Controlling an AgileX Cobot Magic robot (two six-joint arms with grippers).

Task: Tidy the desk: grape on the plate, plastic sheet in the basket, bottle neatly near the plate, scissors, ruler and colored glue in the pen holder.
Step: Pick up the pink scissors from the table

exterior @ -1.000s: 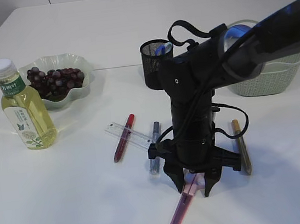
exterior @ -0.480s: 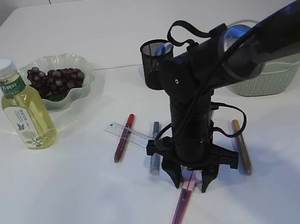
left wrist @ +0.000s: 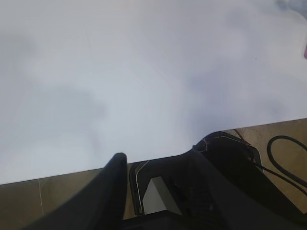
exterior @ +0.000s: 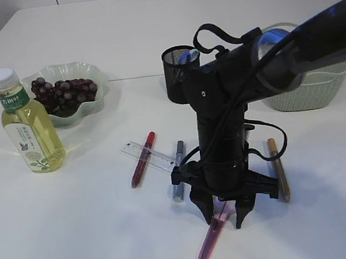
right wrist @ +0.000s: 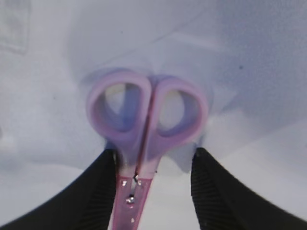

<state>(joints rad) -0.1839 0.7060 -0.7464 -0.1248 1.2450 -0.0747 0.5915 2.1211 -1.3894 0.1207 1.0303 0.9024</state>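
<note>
Pink scissors (exterior: 208, 243) lie closed on the white table, front centre. My right gripper (exterior: 224, 220) points straight down over their handle end. In the right wrist view the scissors (right wrist: 146, 120) lie between my open fingers. The left finger (right wrist: 103, 182) is against the handle neck and the right finger (right wrist: 211, 187) stands apart from it. Faint edges of a clear sheet (right wrist: 216, 103) show under the handles. My left gripper (left wrist: 158, 158) hangs over the table's edge, fingers apart and empty. Grapes (exterior: 66, 92) lie on the green plate (exterior: 98, 72), with the bottle (exterior: 30, 132) beside it.
A clear ruler (exterior: 150, 157) lies across a red glue pen (exterior: 142, 159). A blue glue pen (exterior: 178, 170) and a gold one (exterior: 278, 168) flank my right arm. The black mesh pen holder (exterior: 178, 74) and the green basket (exterior: 311, 89) stand behind.
My right gripper shifted slightly up and left, then came back down around the scissors. The scissors' tip nudged a little. Nothing was taken hold of.
</note>
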